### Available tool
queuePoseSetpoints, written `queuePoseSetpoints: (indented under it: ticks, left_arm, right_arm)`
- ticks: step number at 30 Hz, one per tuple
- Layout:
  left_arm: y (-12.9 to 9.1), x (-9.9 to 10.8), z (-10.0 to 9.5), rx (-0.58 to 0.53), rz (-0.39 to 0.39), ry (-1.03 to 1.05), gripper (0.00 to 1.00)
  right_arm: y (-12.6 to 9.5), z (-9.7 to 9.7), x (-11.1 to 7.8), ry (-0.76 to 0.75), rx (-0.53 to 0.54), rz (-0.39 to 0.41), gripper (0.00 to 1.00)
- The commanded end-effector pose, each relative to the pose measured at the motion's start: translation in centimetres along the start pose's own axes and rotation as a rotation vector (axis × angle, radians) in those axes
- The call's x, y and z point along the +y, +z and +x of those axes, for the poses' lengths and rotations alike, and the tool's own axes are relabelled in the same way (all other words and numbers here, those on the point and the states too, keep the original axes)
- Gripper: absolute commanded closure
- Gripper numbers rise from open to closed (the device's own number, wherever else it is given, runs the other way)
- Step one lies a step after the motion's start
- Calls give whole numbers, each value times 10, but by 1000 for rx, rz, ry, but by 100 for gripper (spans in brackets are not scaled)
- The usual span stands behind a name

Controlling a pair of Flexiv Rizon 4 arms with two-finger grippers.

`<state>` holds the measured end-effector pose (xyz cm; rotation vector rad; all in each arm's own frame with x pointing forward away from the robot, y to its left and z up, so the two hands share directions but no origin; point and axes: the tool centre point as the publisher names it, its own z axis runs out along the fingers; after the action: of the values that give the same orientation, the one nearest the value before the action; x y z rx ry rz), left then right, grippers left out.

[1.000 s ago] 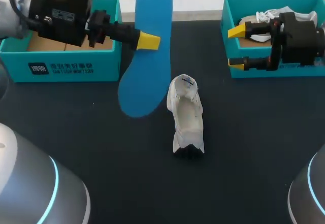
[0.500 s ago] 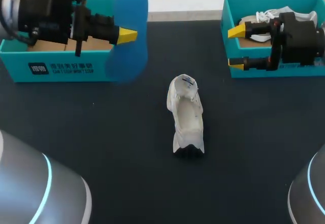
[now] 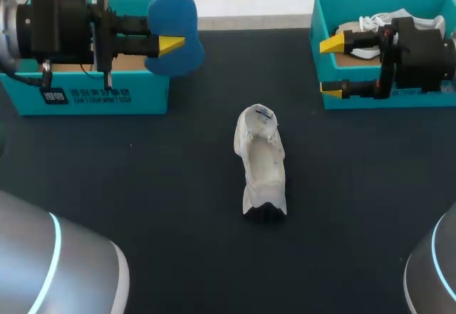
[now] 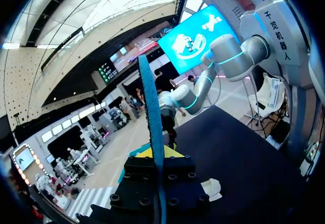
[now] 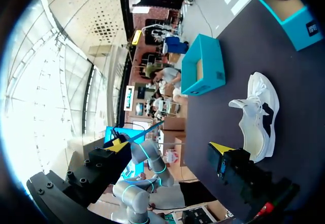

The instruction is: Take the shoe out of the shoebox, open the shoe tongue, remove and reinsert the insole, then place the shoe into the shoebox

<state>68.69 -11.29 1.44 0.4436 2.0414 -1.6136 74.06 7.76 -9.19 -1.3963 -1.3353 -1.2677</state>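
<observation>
So the shoe sits out on the surface, insole clamped in the left pincer, right pincer apart and empty; reinserting and boxing look left to do.

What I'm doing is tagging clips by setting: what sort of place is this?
Probably a two-arm robot test bench for shoe handling: a black table with a teal left shoebox and right shoebox, a white shoe, and the left gripper shut on a blue insole.
</observation>
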Motion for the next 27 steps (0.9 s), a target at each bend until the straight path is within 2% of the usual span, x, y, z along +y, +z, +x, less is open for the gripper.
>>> queuePoseSetpoints:
  ticks: [1, 2, 3, 4, 5, 6, 11, 15, 18, 19, 21, 23, 27]
  left_arm:
    - [-1, 16, 13, -167, 59, 346, 100]
    - [-1, 24, 14, -132, 28, 391, 100]
    - [1, 36, 16, -67, -21, 526, 100]
    - [2, 43, 17, -43, -33, 625, 100]
    - [1, 46, 15, -58, -18, 590, 100]
    - [1, 49, 15, -24, -6, 721, 100]
    - [2, 64, 5, 55, -55, 894, 100]
    - [5, 65, -3, 62, -66, 1063, 100]
    - [11, 69, -5, 92, -133, 1230, 100]
    - [13, 70, -5, 66, -128, 1217, 100]
    - [17, 72, -6, 79, -168, 1324, 100]
    - [20, 73, -7, 40, -194, 1332, 100]
    - [20, 73, -7, 40, -194, 1332, 100]
  right_arm:
    - [1, 0, 1, 1, -1, 0, 0]
    - [1, 0, 1, 1, -1, 0, 0]
    - [1, 0, 1, 1, -1, 0, 0]
    - [1, 0, 1, 1, -1, 0, 0]
    - [1, 0, 1, 1, -1, 0, 0]
    - [1, 0, 1, 1, -1, 0, 0]
    - [1, 0, 1, 1, -1, 0, 0]
    - [1, 0, 1, 1, -1, 0, 0]
    - [1, 0, 1, 1, -1, 0, 0]
    - [1, 0, 1, 1, -1, 0, 0]
    - [1, 0, 1, 1, -1, 0, 0]
    - [1, 0, 1, 1, -1, 0, 0]
    - [1, 0, 1, 1, -1, 0, 0]
